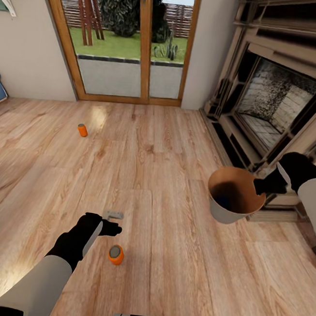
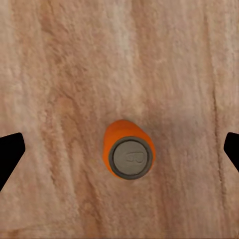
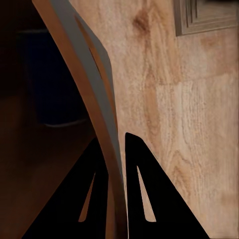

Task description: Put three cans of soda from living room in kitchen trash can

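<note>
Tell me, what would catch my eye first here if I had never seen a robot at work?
Probably the right hand, pinching the rim of a pale bin with a copper-brown inside and holding it above the wood floor beside the fireplace; something dark blue lies in it. Next, the left hand hangs open over an upright orange can, while another orange can sits farther off towards the glass doors.
</note>
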### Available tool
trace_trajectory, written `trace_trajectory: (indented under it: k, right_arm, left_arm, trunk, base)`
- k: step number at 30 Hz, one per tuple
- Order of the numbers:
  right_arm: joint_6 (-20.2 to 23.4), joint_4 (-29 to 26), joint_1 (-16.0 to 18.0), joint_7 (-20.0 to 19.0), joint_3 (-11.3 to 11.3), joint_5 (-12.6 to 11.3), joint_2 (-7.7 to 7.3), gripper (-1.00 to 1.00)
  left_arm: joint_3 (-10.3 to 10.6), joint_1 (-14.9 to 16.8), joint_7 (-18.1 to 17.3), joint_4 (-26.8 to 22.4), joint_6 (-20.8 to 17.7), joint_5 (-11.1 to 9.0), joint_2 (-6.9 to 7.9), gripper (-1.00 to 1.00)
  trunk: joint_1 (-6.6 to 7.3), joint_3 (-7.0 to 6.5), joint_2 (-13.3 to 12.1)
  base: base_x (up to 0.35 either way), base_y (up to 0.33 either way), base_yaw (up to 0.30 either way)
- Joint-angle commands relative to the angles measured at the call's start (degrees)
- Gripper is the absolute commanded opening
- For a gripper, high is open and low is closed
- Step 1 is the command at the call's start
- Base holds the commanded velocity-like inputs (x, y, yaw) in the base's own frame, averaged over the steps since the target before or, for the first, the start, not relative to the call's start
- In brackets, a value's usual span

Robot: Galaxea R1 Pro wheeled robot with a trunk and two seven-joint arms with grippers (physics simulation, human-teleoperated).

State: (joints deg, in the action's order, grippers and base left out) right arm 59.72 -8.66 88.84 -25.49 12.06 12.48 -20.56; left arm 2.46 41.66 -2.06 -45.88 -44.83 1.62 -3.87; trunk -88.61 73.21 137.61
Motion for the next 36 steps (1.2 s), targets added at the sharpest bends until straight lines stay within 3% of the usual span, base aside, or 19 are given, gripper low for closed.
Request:
trace_trajectory:
  k: [1,14,20,28,36]
  right_arm:
    - [0.28,0.22,0.24,-0.24,-0.76,-1.7,-0.01,-1.0]
    - [0.28,1.1,0.99,-0.26,0.51,-1.66,-0.06,-1.0]
    - [0.28,1.17,1.99,-0.26,0.79,-1.57,-0.05,-1.0]
    - [0.28,1.23,2.39,-0.49,7.02,-0.93,0.09,-1.0]
    - [0.28,1.21,2.57,-1.08,8.02,-0.96,0.01,-1.0]
  left_arm:
    - [0.0,0.0,0.06,0.01,0.1,-0.01,0.0,1.0]
    - [0.0,0.1,0.27,0.0,0.7,-0.14,-0.7,1.0]
    - [0.0,0.17,0.3,-0.47,0.71,-0.05,-0.96,1.0]
    - [0.0,0.14,0.38,-0.86,0.63,-0.03,-0.81,1.0]
    - [0.0,0.15,0.39,-0.88,0.62,-0.02,-0.8,1.0]
  trunk:
    - [-0.21,0.27,0.42]
    - [-3.06,3.74,5.63]
    - [-3.22,5.6,5.71]
    - [-3.32,6.94,5.77]
    - [-3.53,9.36,5.87]
  base:
    - [0.0,0.0,0.0]
    - [0.0,0.0,0.0]
    - [0.0,0.0,0.0]
    - [0.0,0.0,0.0]
    - [0.0,0.0,0.0]
